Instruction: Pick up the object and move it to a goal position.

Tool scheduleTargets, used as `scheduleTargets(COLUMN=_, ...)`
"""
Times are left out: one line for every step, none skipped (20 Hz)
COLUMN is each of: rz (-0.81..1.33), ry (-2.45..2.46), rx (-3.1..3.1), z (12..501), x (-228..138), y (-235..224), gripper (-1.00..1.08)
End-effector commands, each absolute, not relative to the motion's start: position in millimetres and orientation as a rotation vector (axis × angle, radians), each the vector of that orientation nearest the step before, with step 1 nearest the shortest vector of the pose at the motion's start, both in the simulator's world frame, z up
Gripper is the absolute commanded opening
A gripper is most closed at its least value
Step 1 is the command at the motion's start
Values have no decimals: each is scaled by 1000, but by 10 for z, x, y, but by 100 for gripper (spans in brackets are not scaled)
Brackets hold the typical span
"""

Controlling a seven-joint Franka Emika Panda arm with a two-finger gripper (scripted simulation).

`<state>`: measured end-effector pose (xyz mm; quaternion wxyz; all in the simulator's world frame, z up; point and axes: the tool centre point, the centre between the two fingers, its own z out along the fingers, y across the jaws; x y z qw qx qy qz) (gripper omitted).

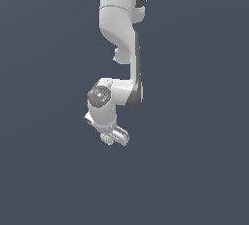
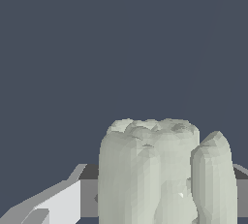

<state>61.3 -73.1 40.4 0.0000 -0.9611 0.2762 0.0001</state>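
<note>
White arm hangs bent downward — end effector (image 1: 110, 139) clasping the object (image 1: 107, 140).

Backdrop (image 1: 44, 170): uniform dark slate-blue field, filled both views. No seams, edges or texture were discernible. Lighting was even and flat, without visible shadows.

In the exterior view my arm (image 1: 119, 34) runs off the frame's top edge, and the object (image 1: 107, 140) is small but visible. In the wrist view the object (image 2: 160, 169) and my finger (image 2: 53, 206) are cut off at the frame's bottom edge.
</note>
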Motion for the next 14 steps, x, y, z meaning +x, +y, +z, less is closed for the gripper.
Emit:
scheduleTargets(rz=0, ry=867, rx=-3019, z=419, x=618, y=-719, gripper=-100)
scheduleTargets(rz=0, ry=867, rx=-3019, z=437, x=624, y=-703, gripper=-100)
scheduleTargets(rz=0, ry=867, rx=-3019, z=462, x=632, y=-680, gripper=-100)
scheduleTargets(rz=0, ry=867, rx=-3019, z=494, x=643, y=-652, gripper=-100)
scheduleTargets(rz=0, ry=867, rx=-3019, z=533, x=655, y=-617, gripper=-100)
scheduleTargets(rz=0, ry=867, rx=-3019, z=578, x=670, y=-577, gripper=-100)
scheduleTargets(rz=0, ry=867, rx=-3019, z=629, x=687, y=-532, gripper=-100)
scheduleTargets(rz=0, ry=867, rx=-3019, z=686, x=706, y=-481, gripper=-100)
scheduleTargets(rz=0, ry=868, rx=-3020, z=749, x=727, y=-428, gripper=-100)
scheduleTargets(rz=0, ry=868, rx=-3020, z=816, x=749, y=-368, gripper=-100)
scheduleTargets(rz=0, ry=868, rx=-3020, z=886, x=774, y=-306, gripper=-100)
scheduleTargets(rz=0, ry=868, rx=-3020, z=958, x=799, y=-243, gripper=-100)
scheduleTargets(rz=0, ry=868, rx=-3020, z=1031, x=826, y=-179, gripper=-100)
scheduleTargets(rz=0, ry=868, rx=-3020, z=1099, x=851, y=-119, gripper=-100)
